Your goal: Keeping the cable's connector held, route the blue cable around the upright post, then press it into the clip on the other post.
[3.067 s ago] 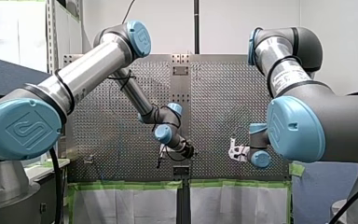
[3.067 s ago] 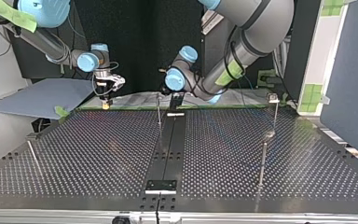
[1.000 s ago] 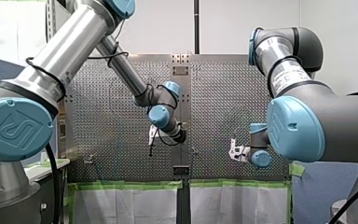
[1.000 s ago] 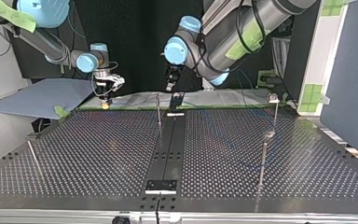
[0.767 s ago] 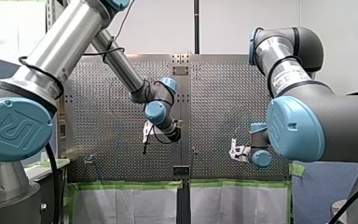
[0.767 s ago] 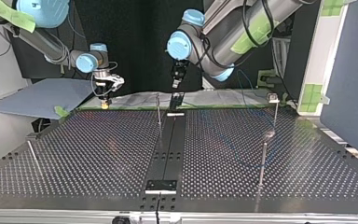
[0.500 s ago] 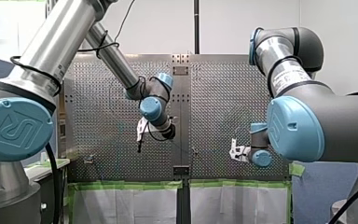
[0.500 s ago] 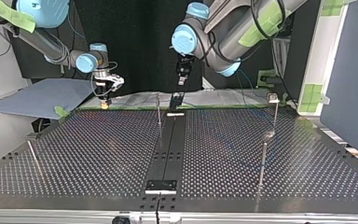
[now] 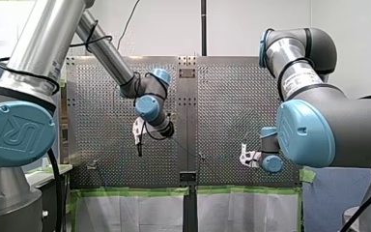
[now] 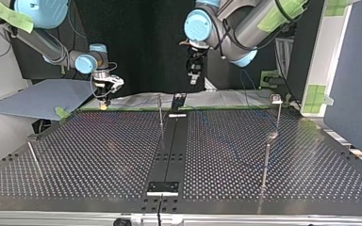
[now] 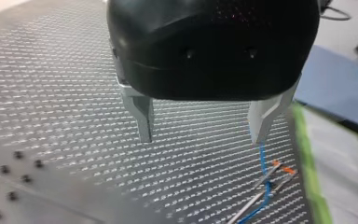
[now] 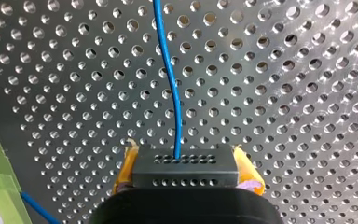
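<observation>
Left pincer: metal fingers spread wide.
Right pincer: yellow pads clamped on the black connector.
Left arm: raised high, wrist angled downward.

The table gleams metallic; blue cable smooth, connector matt black.

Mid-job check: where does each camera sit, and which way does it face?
Front view: behind the robot, facing out over the table; left gripper at its left, right gripper opposite.
Top view: across the table, facing the robot; sides crossed.
Left wrist view: above open fingers, facing the table.
Right wrist view: behind the right gripper clamping the connector.
Both wrist views show the blue cable.
</observation>
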`<state>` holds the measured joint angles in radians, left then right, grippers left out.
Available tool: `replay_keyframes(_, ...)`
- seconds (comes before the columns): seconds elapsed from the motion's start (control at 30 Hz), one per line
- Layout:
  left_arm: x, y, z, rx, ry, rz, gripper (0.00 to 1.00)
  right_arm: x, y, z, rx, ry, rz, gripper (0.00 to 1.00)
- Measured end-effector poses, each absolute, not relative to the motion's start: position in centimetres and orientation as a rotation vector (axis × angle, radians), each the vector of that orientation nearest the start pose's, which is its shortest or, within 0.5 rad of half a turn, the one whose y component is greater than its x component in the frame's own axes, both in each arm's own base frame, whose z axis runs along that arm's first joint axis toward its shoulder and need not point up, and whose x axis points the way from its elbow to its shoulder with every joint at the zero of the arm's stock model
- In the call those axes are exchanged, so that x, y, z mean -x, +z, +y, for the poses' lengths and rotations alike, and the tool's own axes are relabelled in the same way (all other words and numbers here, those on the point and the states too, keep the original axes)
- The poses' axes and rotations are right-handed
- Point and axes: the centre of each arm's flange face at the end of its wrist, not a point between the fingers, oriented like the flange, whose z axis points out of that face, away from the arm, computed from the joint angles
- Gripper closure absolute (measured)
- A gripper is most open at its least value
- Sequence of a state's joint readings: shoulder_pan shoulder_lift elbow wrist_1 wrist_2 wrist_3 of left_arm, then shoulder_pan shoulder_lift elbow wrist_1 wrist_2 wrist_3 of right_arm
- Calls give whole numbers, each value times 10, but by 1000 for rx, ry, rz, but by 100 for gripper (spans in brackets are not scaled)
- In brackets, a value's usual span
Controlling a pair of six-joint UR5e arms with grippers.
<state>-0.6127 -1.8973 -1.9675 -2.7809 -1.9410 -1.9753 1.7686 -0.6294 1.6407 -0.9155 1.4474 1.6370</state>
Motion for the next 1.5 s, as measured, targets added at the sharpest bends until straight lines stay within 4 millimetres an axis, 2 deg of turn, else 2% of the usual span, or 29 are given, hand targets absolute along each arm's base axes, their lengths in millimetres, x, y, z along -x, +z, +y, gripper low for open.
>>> replay_keyframes(0.2, -327, 189, -346, 97, -358, 1871, 0, -267, -16, -603, -1491, 1431, -1157, 100)
replay_keyframes(0.73, -285, 212, -321, 104, -377, 1727, 0, -267, 47, -612, -1458, 1442, -1115, 100)
replay_keyframes(1.07, -263, 221, -304, 109, -357, 1647, 0, -267, 49, -611, -1461, 1435, -1123, 100)
replay_keyframes(1.5, -261, 222, -302, 111, -361, 1638, 0, -268, 48, -610, -1464, 1435, -1122, 100)
